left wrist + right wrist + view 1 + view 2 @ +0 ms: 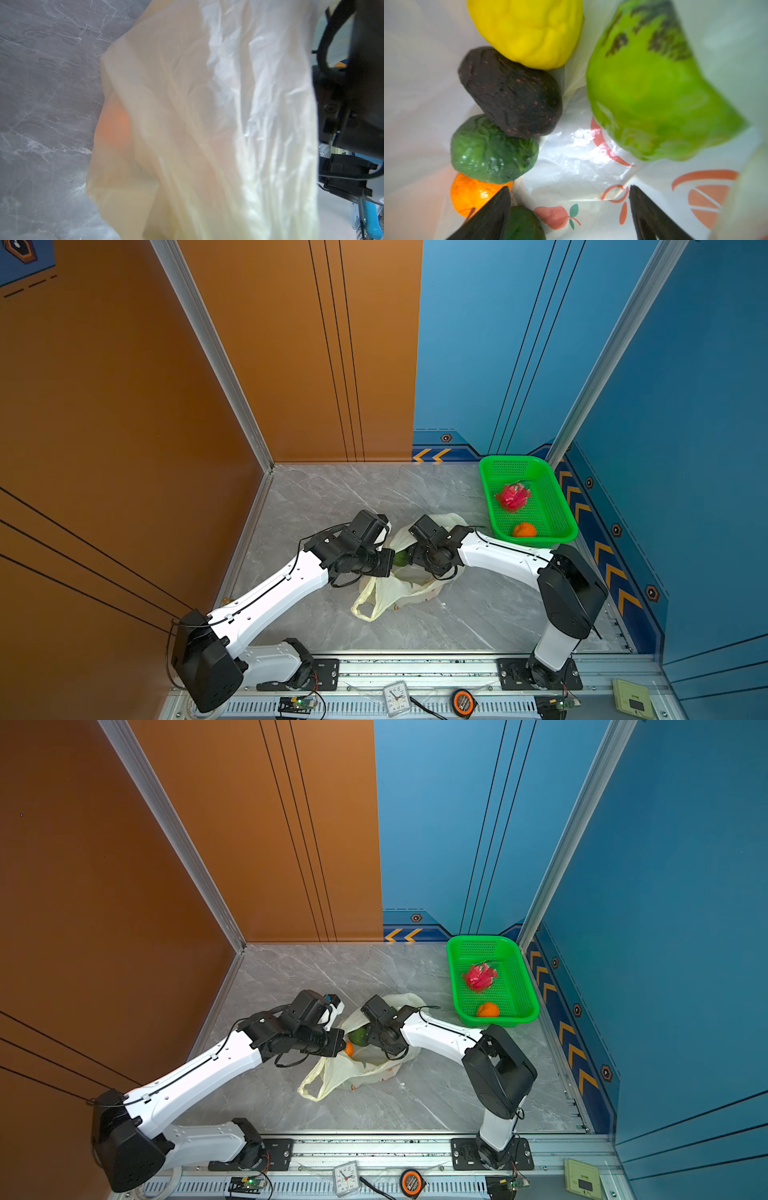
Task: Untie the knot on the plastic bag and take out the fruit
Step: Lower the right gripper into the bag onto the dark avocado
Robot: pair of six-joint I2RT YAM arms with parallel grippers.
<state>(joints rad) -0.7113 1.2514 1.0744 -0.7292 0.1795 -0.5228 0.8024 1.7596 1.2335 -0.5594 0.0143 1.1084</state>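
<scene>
Two pieces of the fruit, a dragon fruit [512,497] and an orange [524,529], sit in the green basket [536,540]. The rest lie in the plastic bag [386,593] mid-table, its knot apparently undone. Your left gripper [384,536] is clamped, seemingly pinching the bag's rim up to hold the mouth wide (film hides its fingers). Your right gripper [571,207] is inside, jaws spread and empty, near a dark avocado [510,93]. You'll find no readable writing, only printed fruit.
</scene>
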